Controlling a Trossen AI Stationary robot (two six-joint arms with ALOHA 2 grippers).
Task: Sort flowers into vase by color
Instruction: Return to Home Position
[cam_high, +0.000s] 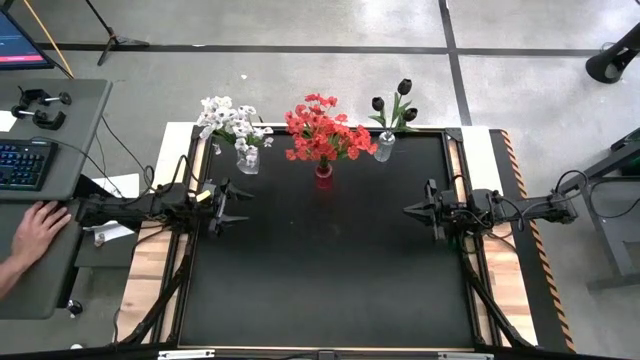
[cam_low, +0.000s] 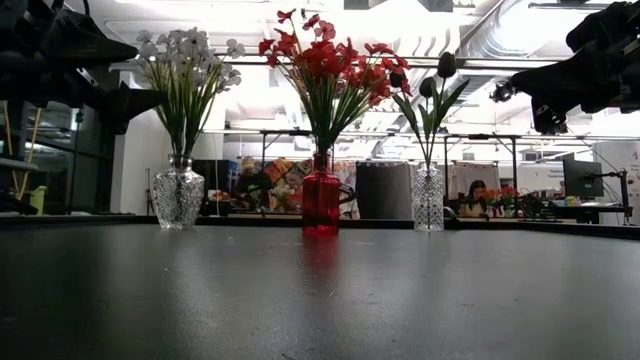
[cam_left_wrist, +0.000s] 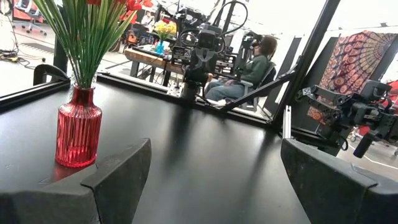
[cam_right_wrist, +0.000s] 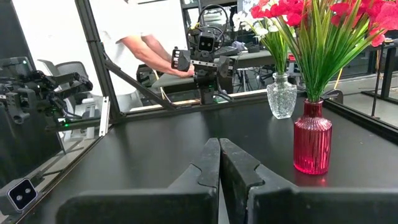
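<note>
Red flowers (cam_high: 322, 132) are seen in a ribbed red glass vase (cam_low: 321, 195) (a clear faceted vase (cam_low: 179, 195) stands beside it); the left gripper (cam_high: 243, 206) is spread wide, the right gripper (cam_high: 408, 210) pressed closed.

A black counter (cam_high: 330, 280) fills the middle. Beside it, a grey side desk (cam_high: 75, 110) carries a backlit keyboard (cam_high: 22, 163). In the room beyond are a seated person in a green top (cam_left_wrist: 252, 62) and a patterned hanging (cam_left_wrist: 360, 59).
</note>
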